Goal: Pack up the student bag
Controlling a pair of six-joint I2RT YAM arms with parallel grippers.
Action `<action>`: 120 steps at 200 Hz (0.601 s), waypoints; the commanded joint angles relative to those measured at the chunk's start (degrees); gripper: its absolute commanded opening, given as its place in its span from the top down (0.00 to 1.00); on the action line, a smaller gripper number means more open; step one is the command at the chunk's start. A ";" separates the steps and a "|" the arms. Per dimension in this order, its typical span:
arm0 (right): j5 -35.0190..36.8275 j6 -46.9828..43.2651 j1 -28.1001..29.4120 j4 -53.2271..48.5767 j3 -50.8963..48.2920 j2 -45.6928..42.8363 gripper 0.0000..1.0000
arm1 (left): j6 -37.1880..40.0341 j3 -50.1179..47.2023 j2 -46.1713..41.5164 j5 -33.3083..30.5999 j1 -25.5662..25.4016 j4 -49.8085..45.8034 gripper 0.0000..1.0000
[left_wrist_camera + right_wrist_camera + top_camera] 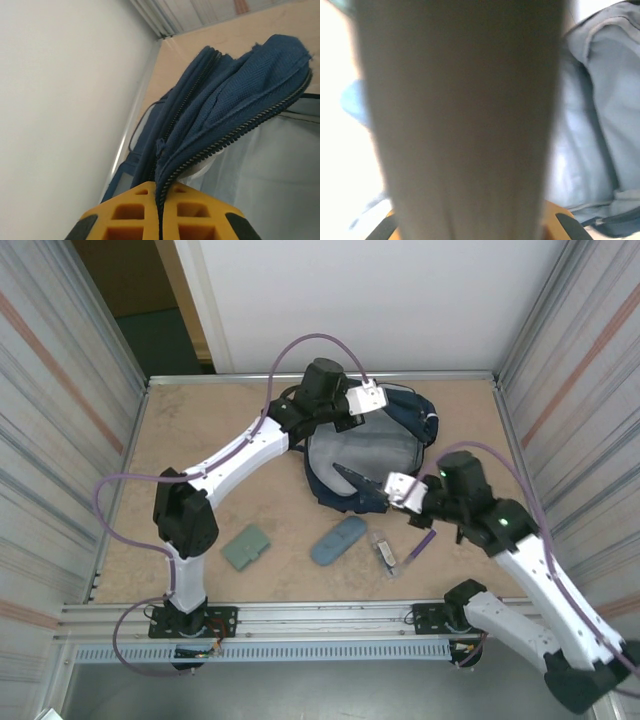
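Note:
The student bag (400, 415), navy blue with a grey lining (360, 455), lies open at the back middle of the table. My left gripper (352, 418) is shut on the bag's zipper edge (220, 142) and holds that flap up; the yellow fingers (125, 210) pinch the zipper between them. My right gripper (383, 496) is shut on a dark flat booklet (352, 481) whose tip points over the bag's near rim. In the right wrist view the booklet (465, 125) is a grey blur close to the lens, with the bag's lining (590, 135) behind it.
On the table in front of the bag lie a grey-green case (246, 546), a blue-grey oval case (338, 540), a small clear item (384, 552) and a purple pen (424, 543). Corrugated walls close in both sides.

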 commanded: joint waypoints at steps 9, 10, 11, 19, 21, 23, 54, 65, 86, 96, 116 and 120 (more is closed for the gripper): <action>13.38 -13.37 -0.18 19.54 2.91 8.22 1.00 | -1.08 1.07 -6.95 1.36 -0.32 1.88 1.00; 13.75 -13.97 -0.25 19.54 3.16 9.38 1.00 | -1.09 1.06 -6.99 1.43 -0.32 1.86 1.00; 13.75 -13.97 -0.25 19.54 3.16 9.38 1.00 | -1.18 1.06 -7.05 1.51 -0.32 1.76 1.00; 15.16 -15.86 -0.82 21.00 3.68 12.15 1.00 | -1.79 1.05 -7.57 2.06 -0.32 1.52 1.00; 15.51 -16.41 -1.09 21.56 3.57 12.65 1.00 | -1.98 1.03 -7.63 2.19 -0.32 1.49 1.00; 15.82 -16.95 -1.31 22.16 3.48 13.37 1.00 | -2.22 0.99 -7.75 2.42 -0.32 1.42 1.00; 20.88 -27.00 -3.30 36.62 -1.01 21.89 1.00 | -4.52 0.71 -8.42 4.79 -0.32 1.95 1.00; 22.57 -29.10 -3.77 42.22 -1.05 24.92 1.00 | -4.85 0.71 -8.43 6.09 -0.32 1.70 1.00; 25.97 -33.03 -4.23 46.99 1.50 31.15 1.00 | -5.86 0.44 -8.74 8.23 -0.32 1.98 1.00; 26.90 -35.03 -4.18 49.31 1.90 34.50 1.00 | -6.67 0.44 -8.75 8.87 -0.32 2.18 1.00; 26.74 -35.03 -4.19 51.51 3.49 40.67 0.97 | -7.70 -0.11 -8.98 10.63 -0.33 2.56 1.00; 26.83 -34.72 -4.22 51.69 4.19 42.13 0.96 | -7.88 -0.33 -9.14 10.85 -0.40 2.70 1.00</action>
